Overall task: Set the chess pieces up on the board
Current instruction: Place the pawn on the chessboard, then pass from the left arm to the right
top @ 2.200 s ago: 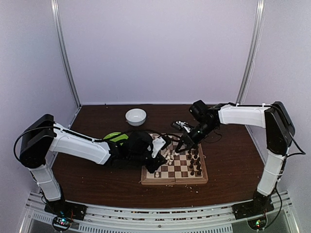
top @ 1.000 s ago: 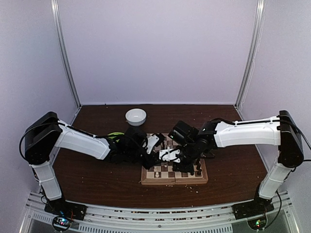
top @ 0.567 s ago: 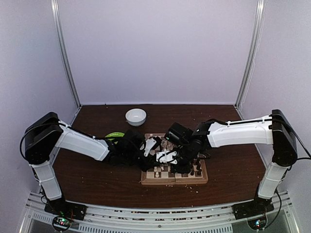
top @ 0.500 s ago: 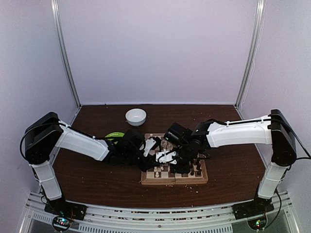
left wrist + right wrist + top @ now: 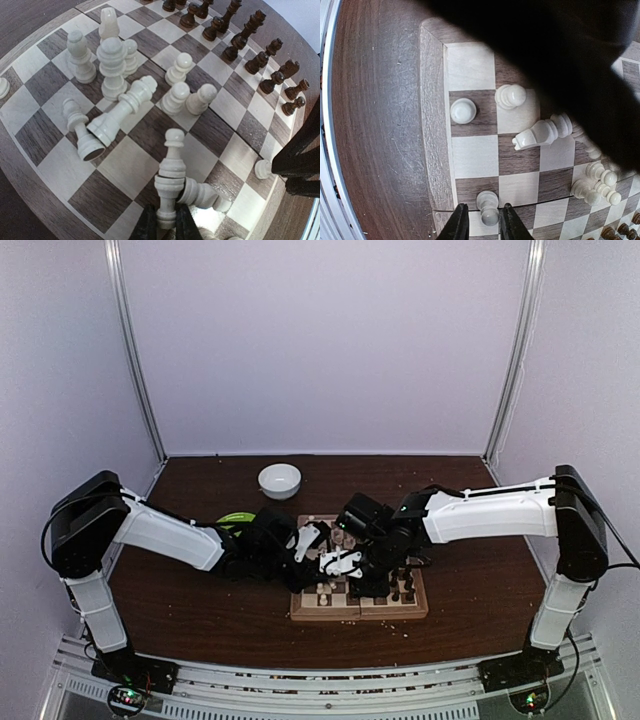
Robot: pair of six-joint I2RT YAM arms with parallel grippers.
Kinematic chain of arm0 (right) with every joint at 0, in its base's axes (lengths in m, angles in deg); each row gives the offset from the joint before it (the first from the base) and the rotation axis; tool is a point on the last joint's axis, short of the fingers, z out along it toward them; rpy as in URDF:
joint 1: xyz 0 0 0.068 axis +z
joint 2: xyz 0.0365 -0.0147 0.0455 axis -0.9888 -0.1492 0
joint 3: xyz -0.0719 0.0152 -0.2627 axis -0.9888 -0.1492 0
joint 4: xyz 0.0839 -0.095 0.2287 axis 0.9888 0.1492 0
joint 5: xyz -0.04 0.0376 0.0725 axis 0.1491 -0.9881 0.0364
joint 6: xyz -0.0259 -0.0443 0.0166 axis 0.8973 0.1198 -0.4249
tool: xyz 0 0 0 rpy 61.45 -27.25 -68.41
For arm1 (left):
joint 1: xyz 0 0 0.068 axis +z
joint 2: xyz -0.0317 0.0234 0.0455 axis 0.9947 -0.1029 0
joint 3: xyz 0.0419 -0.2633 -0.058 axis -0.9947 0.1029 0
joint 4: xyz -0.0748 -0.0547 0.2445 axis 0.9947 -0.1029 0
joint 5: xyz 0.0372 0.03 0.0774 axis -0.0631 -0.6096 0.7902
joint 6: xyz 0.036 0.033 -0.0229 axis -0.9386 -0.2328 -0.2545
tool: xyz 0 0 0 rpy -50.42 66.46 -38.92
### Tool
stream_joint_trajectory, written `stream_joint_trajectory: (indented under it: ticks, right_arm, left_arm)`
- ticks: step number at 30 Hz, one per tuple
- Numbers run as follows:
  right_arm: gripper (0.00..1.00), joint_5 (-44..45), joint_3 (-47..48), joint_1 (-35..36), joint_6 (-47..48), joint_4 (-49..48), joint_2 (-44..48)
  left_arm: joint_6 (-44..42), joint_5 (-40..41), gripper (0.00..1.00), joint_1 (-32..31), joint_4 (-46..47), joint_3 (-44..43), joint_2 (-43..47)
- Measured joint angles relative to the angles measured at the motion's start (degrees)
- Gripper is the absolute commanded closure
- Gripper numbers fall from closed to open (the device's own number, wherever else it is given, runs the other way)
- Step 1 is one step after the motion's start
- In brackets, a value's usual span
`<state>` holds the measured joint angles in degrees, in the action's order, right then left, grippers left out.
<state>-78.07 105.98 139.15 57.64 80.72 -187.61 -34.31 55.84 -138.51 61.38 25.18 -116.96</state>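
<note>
The board (image 5: 385, 608) lies mid-table. My left gripper (image 5: 319, 575) is over its left half. In the left wrist view it (image 5: 167, 227) is shut on the foot of a cream-white piece (image 5: 171, 180), held above a fallen cream piece (image 5: 205, 196). More cream pieces (image 5: 112, 65) stand or lie jumbled beyond. Dark pieces (image 5: 235, 25) stand along the far side. My right gripper (image 5: 348, 582) is at the board's near edge. In the right wrist view it (image 5: 483, 220) is narrowly open astride a standing cream pawn (image 5: 488, 206) by the fold seam.
A white bowl (image 5: 279, 480) stands behind the board. A green plate (image 5: 235, 521) lies left of it, partly hidden by my left arm. The two arms cross closely over the board. Pale crumbs dot the table. Cream pawns (image 5: 463, 111) and a fallen knight (image 5: 540, 134) lie near my right gripper.
My right arm swung from the board's back right to its near-left edge, low over the cream pawn. My left gripper shifted slightly left and down. Little moved in the last half second.
</note>
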Motion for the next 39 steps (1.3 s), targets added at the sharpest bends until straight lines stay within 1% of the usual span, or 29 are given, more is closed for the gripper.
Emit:
stream_joint_trajectory:
  ticks: [6, 9, 14, 19, 21, 23, 26, 29, 35, 39]
  right_arm:
    - [0.76, -0.2, -0.2, 0.0, -0.2, 0.0, 0.3]
    - [0.73, -1.4, -0.3, 0.0, 0.0, 0.6, 1.3]
    - [0.67, -5.7, -0.4, -1.6, 0.6, 3.8, 7.2]
    - [0.63, -13.5, -0.1, -6.6, 1.6, 7.5, 13.4]
    - [0.62, -16.7, 0.0, -9.2, 1.7, 8.3, 14.1]
    - [0.58, -21.1, 0.1, -13.0, 0.9, 8.4, 14.0]
    - [0.52, -26.3, 0.5, -18.7, -3.2, 7.1, 12.3]
    - [0.52, -31.6, 3.6, -23.0, -8.6, 5.9, 7.4]
    - [0.51, -40.0, 10.2, -23.8, -16.5, 5.7, -4.2]
    - [0.52, -43.7, 12.9, -23.7, -20.9, 6.3, -9.2]
  left_arm:
    - [0.0, 0.0, 0.99, 0.0, 0.0, 0.0, 0.0]
    - [0.0, -0.2, 0.99, -0.1, 0.9, 0.0, 0.1]
    - [0.0, -0.7, 0.99, -0.1, 1.8, 0.0, 1.8]
    - [0.0, -0.7, 0.99, -0.1, 2.5, 0.0, 3.6]
    - [0.0, -1.0, 0.99, -0.1, 2.8, 0.0, 3.6]
    - [-0.3, -1.2, 0.99, -0.1, 3.0, 0.0, 3.6]
    - [-0.6, -1.7, 0.99, -0.1, 3.8, 0.0, 3.6]
    - [-0.9, -2.2, 0.99, -0.1, 5.4, 0.7, 3.9]
    - [-1.6, -3.3, 0.99, -0.1, 7.6, 2.6, 5.8]
    - [-1.6, -3.5, 0.99, -0.1, 8.7, 2.8, 6.6]
